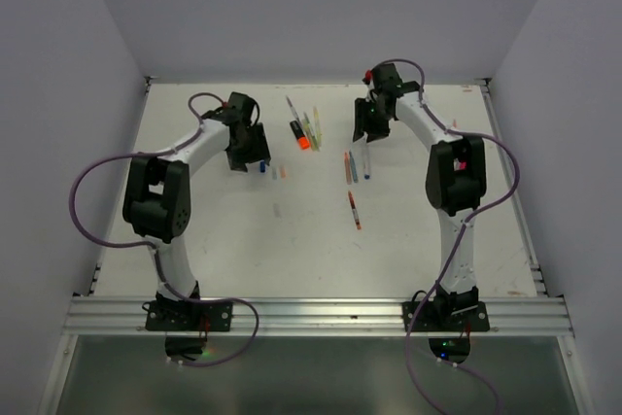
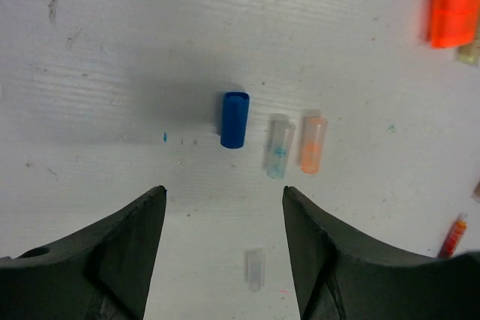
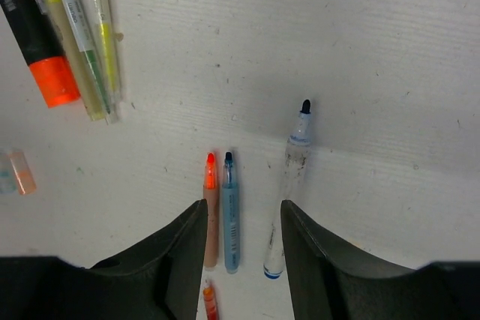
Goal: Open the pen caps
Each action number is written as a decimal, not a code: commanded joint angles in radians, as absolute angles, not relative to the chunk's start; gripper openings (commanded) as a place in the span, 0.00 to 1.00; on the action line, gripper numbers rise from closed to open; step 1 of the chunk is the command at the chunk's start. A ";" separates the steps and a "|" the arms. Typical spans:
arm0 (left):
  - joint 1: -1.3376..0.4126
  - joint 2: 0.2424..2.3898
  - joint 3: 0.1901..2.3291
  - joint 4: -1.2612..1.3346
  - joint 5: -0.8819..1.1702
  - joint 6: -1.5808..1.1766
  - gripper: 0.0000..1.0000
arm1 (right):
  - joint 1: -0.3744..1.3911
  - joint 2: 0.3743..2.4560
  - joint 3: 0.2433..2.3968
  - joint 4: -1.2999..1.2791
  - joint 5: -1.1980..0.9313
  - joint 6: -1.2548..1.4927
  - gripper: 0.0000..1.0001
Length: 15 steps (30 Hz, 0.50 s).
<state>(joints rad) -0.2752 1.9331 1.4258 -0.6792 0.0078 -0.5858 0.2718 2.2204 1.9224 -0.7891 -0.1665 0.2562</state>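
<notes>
Both my pincers hang over the far half of the desk, jaws apart, with nothing between them. Under my left pincer (image 2: pixel 225 256), left of the desk's middle, lie loose caps. There is a short opaque blue plastic cap (image 2: pixel 235 119), and just beside it a clear blue-tinted cap (image 2: pixel 279 146) and a clear orange-tinted cap (image 2: pixel 313 143). A colourless clear cap (image 2: pixel 255 269) lies nearer the front edge.

Under my right pincer (image 3: pixel 244 260), right of the middle, three pens lie bare-tipped. A slim orange pen (image 3: pixel 211 211) lies right alongside a slim blue pen (image 3: pixel 229 215), with a clear-barrelled dark-tipped pen (image 3: pixel 291 177) a little apart.

I judge those three done and the task well along. What looks left is the cluster toward the far edge. The stubby black highlighter (image 3: pixel 26 16) still wears its bright orange cap (image 3: pixel 54 82). I cannot make out the ends of the thin yellow-green pens (image 3: pixel 90 43) beside it. The thin red pen (image 1: pixel 354 209) near the desk's centre is too small to judge.

The next move would call for one pincer to pin the black barrel. The other would close on the orange cap and pull straight along the barrel.

There is white print on the black barrel and a label on one yellow-green pen, but I can read neither.
</notes>
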 commanded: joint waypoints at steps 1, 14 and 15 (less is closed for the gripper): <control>-0.267 1.823 1.424 -0.661 0.035 -0.623 0.67 | 0.299 2.204 1.997 -0.819 -0.146 0.232 0.48; -0.268 1.594 1.298 -0.629 0.060 -0.673 0.68 | 0.488 2.368 2.284 -0.769 -0.098 0.218 0.50; -0.268 1.571 1.292 -0.633 0.058 -0.672 0.68 | 0.498 2.375 2.289 -0.761 -0.083 0.207 0.51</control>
<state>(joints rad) -0.2752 1.6379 1.3212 -0.6540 0.0444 -0.6479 0.4896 2.3421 2.2494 -0.7868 -0.1368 0.2291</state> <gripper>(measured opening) 0.675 0.501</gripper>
